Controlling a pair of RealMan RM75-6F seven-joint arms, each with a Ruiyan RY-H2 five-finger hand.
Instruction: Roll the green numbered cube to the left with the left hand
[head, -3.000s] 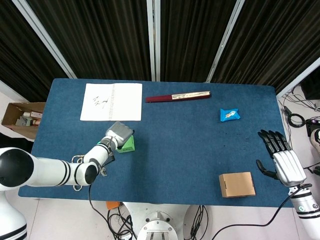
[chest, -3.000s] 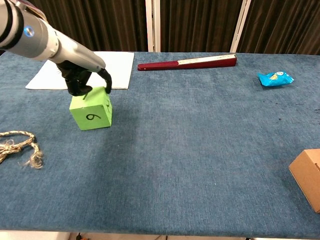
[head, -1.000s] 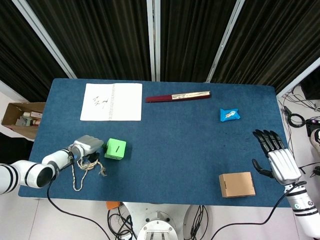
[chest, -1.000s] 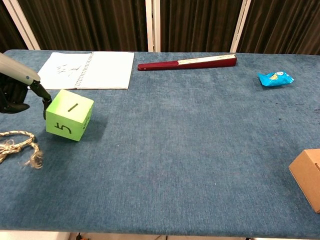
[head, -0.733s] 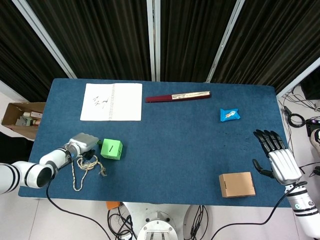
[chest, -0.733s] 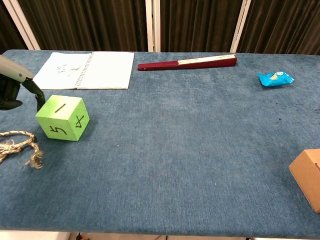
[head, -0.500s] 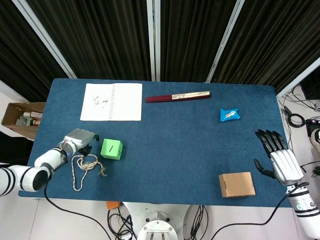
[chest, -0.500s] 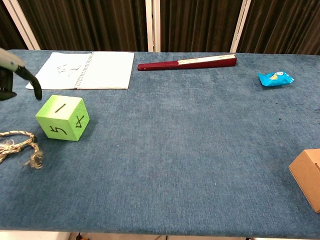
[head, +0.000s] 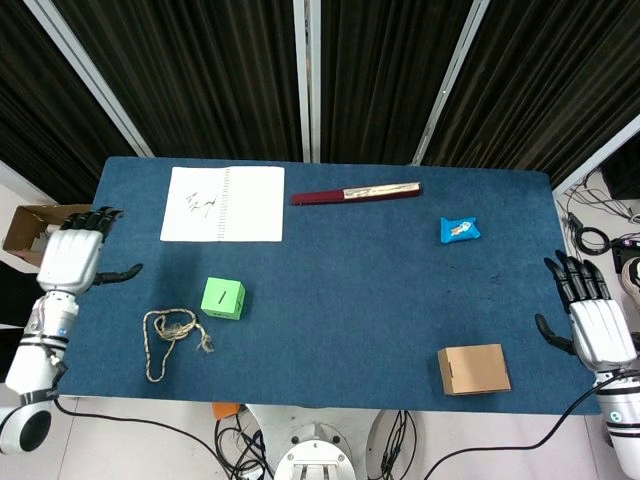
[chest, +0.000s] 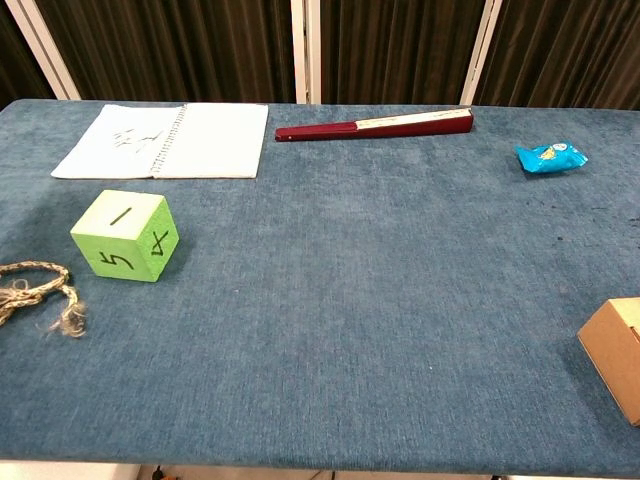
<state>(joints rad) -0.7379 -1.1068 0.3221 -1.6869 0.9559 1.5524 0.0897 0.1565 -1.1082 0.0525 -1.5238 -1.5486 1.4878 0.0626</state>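
Note:
The green numbered cube (head: 223, 298) (chest: 125, 235) rests alone on the blue table, showing 1 on top and 5 and 4 on its near sides. My left hand (head: 73, 256) hovers at the table's left edge, well left of the cube, fingers spread and holding nothing. My right hand (head: 594, 324) hangs off the table's right edge, fingers apart and empty. Neither hand appears in the chest view.
A coil of rope (head: 172, 334) (chest: 35, 292) lies just left and in front of the cube. An open notebook (head: 223, 203) sits behind it, then a dark red closed fan (head: 355, 193), a blue packet (head: 459, 230) and a cardboard box (head: 473, 369) at front right.
My left hand has pulled away from the cube to the table's left edge and spread its fingers. The cube, rolled leftward earlier, now lies still. The right hand drifted slightly right.

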